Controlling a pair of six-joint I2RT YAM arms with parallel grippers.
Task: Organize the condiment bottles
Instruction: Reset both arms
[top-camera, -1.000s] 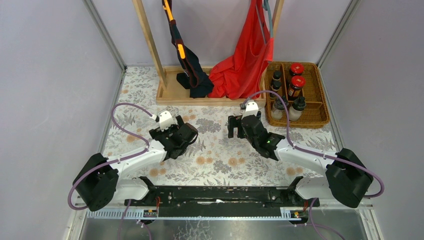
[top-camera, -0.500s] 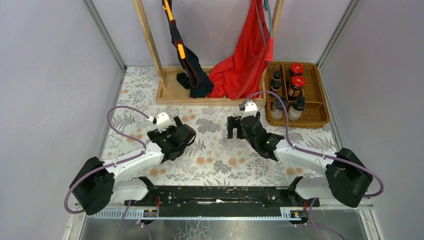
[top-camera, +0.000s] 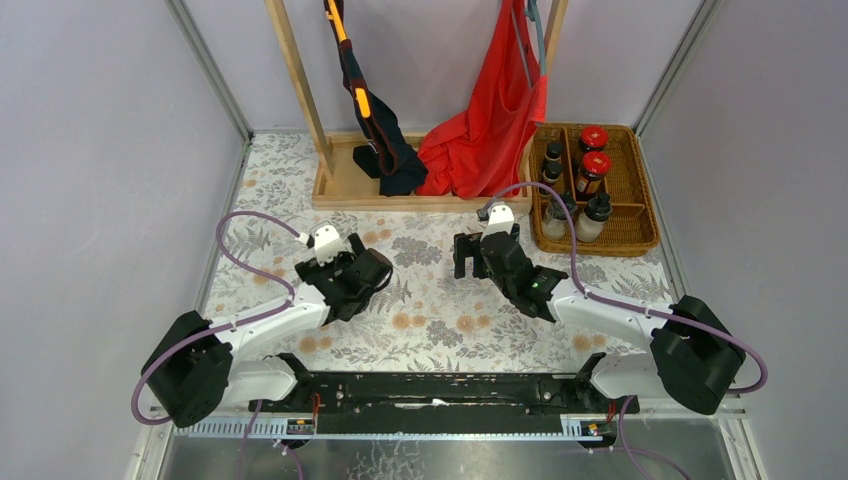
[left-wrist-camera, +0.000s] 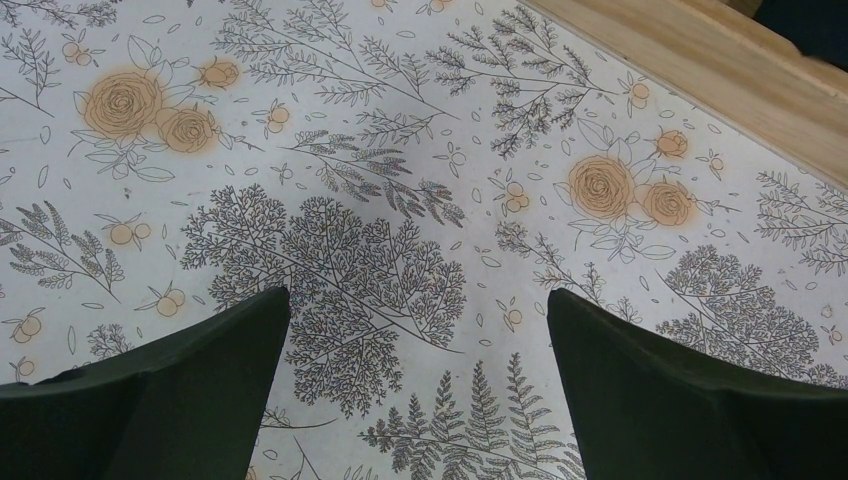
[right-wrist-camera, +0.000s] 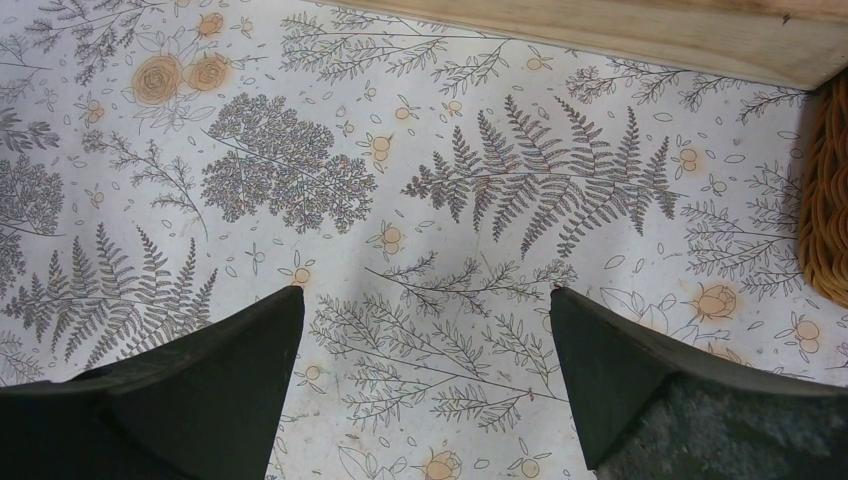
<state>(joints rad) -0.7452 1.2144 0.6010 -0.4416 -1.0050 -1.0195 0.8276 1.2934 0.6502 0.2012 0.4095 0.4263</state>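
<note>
The left claw (left-wrist-camera: 418, 300) stood wide open over the white floral-printed counter (left-wrist-camera: 400, 150), gripping nothing. The right claw (right-wrist-camera: 427, 292) gaped just as wide and empty, with the brown wicker basket (right-wrist-camera: 826, 200) at the right edge of its view. In the upper right of the top view, all six bottles stood upright in that basket, long axes vertical and caps up. Two dark red-lidded jars (top-camera: 593, 138) were at the top, two small dark black-capped bottles (top-camera: 552, 153) to their left, and two pale translucent black-capped bottles (top-camera: 594, 222) in the lower compartment.
</note>
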